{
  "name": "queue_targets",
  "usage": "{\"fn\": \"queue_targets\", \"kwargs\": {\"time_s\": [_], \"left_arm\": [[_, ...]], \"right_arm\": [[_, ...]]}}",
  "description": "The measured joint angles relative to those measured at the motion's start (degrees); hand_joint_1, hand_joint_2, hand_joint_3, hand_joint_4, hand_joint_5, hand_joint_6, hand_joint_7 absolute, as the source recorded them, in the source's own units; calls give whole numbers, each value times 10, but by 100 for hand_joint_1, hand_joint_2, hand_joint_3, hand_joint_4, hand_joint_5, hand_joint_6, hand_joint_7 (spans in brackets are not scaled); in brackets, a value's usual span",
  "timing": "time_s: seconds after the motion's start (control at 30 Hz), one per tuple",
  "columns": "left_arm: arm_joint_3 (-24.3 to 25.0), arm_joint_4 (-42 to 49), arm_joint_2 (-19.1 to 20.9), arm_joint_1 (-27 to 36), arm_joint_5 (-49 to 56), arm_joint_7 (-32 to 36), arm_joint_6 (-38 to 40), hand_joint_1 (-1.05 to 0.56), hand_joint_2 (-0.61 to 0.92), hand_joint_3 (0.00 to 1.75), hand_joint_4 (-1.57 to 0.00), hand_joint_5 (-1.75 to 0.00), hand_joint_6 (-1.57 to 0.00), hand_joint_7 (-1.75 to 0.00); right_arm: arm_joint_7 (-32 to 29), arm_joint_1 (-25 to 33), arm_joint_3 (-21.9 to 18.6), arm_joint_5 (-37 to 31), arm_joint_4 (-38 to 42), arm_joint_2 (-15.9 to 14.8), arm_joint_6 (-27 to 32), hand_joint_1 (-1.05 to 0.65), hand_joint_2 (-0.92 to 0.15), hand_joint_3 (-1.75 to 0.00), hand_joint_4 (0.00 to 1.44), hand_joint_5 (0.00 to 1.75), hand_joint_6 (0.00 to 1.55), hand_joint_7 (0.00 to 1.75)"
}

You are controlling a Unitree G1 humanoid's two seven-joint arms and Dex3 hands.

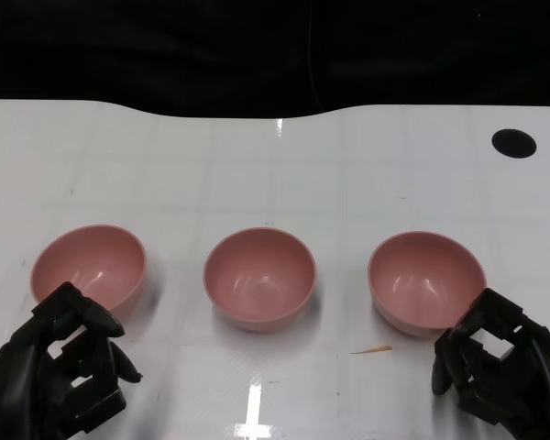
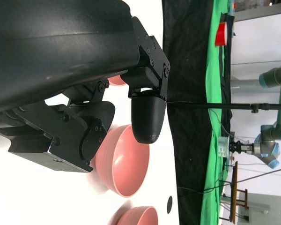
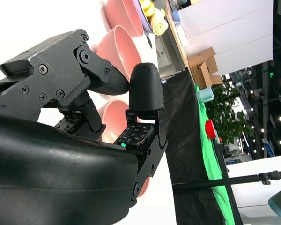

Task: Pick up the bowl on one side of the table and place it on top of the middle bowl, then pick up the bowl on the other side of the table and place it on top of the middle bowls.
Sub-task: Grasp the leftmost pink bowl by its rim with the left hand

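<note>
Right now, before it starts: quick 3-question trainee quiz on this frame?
1. True or false: the bowls are already stacked.
2. Which is nearest the left hand? A) left bowl B) middle bowl C) right bowl
3. Fill in: the black spot lies on the table's far ____ side.

Key
1. False: all three stand apart in a row on the table.
2. A
3. right. The right hand holds nothing yet.
</note>
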Motion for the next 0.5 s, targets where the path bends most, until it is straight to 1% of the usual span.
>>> {"fn": "queue_targets", "kwargs": {"time_s": [0.1, 0.13, 0.17, 0.2, 0.23, 0.27, 0.3, 0.33, 0.37, 0.4, 0.43, 0.5], "left_arm": [[-1, 5, 0, 0, 25, 8, -31, 21, 59, 134, -70, -175, -59, -175], [-1, 7, 0, 1, 36, 13, -43, 15, 56, 128, -65, -169, -58, -164], [-2, 7, 0, 2, 54, 20, -62, 3, 56, 112, -62, -152, -59, -142], [-2, 7, 0, 4, 74, 28, -87, -2, 57, 103, -61, -144, -61, -131], [-3, 7, 1, 5, 95, 38, -111, -8, 62, 90, -59, -132, -61, -119], [-3, 7, 3, 5, 120, 49, -135, -15, 69, 72, -58, -119, -62, -104], [-3, 6, 6, 7, 150, 62, -154, -24, 82, 45, -60, -99, -68, -82], [-3, 4, 11, 8, 180, 77, -170, -28, 87, 33, -62, -91, -71, -72], [-1, 2, 17, 9, 216, 95, -183, -36, 90, 22, -63, -76, -74, -57], [2, -4, 22, 11, 256, 113, -189, -42, 91, 15, -65, -61, -77, -42], [5, -16, 29, 14, 305, 134, -190, -45, 92, 11, -67, -51, -79, -32], [10, -49, 46, 19, 401, 173, -185, -57, 89, 4, -64, -35, -77, -17]], "right_arm": [[0, 0, 0, 0, 0, 0, -1, -15, -52, -110, 87, 173, 77, 143], [0, 0, 0, 0, 0, 0, -1, -15, -52, -110, 87, 173, 77, 143], [0, 0, 0, 0, -1, 0, -1, -14, -52, -110, 86, 173, 77, 143], [0, 0, 0, 0, -2, 0, -1, -14, -51, -110, 86, 173, 78, 143], [0, 1, 0, 0, -3, 0, -1, -15, -51, -110, 86, 174, 78, 144], [-1, 1, 0, 0, -5, 0, 0, -15, -50, -110, 86, 174, 78, 144], [-1, 1, 0, 0, -6, 0, 0, -15, -50, -111, 86, 174, 78, 144], [-2, 1, 0, 0, -7, 0, 1, -15, -50, -112, 86, 175, 78, 144], [-2, 0, 0, 0, -7, 0, 1, -15, -50, -112, 86, 175, 77, 144], [-2, 0, 0, 0, -7, 0, 1, -14, -50, -112, 86, 175, 77, 144], [-1, 0, 0, 0, -7, 0, 1, -14, -50, -112, 86, 175, 77, 144], [1, 0, 0, 0, -7, -1, 2, -14, -50, -112, 86, 175, 77, 145]]}}
